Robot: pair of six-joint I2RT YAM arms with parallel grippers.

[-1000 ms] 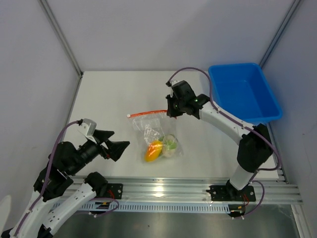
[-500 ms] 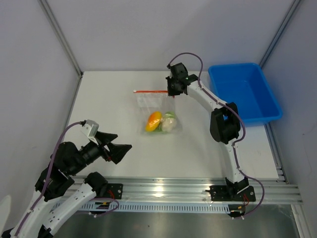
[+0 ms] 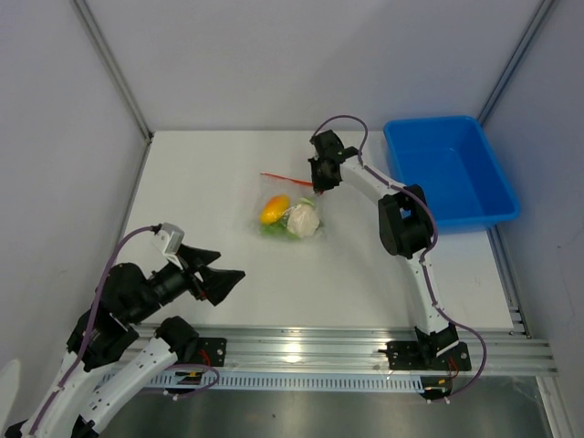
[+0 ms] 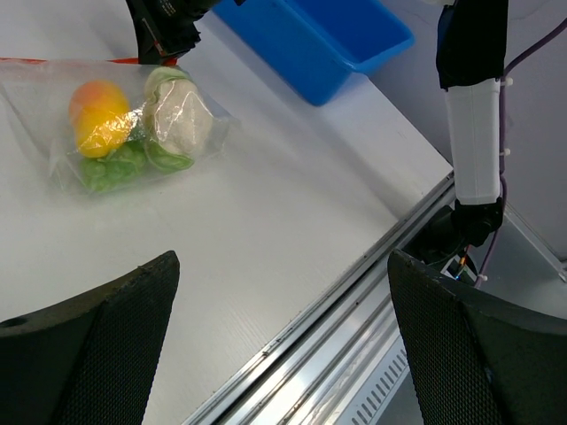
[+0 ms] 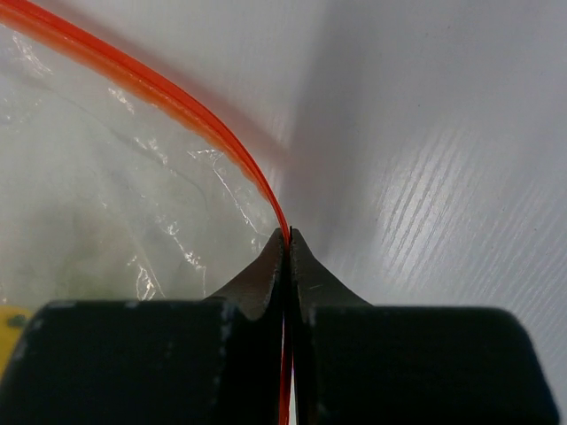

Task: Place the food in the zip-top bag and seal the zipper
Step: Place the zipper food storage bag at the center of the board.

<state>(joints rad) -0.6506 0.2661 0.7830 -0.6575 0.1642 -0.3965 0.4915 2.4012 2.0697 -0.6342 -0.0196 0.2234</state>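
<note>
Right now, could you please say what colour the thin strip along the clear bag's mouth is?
The thin strip is orange-red, clearest in the right wrist view.

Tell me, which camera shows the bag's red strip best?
The right wrist view: the red strip fills the frame close up, pinched between the shut right fingers. The top view shows only a short thin line. The left wrist view catches a sliver at its top edge.

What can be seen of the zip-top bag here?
The zip-top bag is clear, crinkly plastic with an orange-red zipper along its mouth. It lies on the white table, holding an orange-yellow fruit, cauliflower and green cluster. The right claw pinches the zipper's end.
</note>
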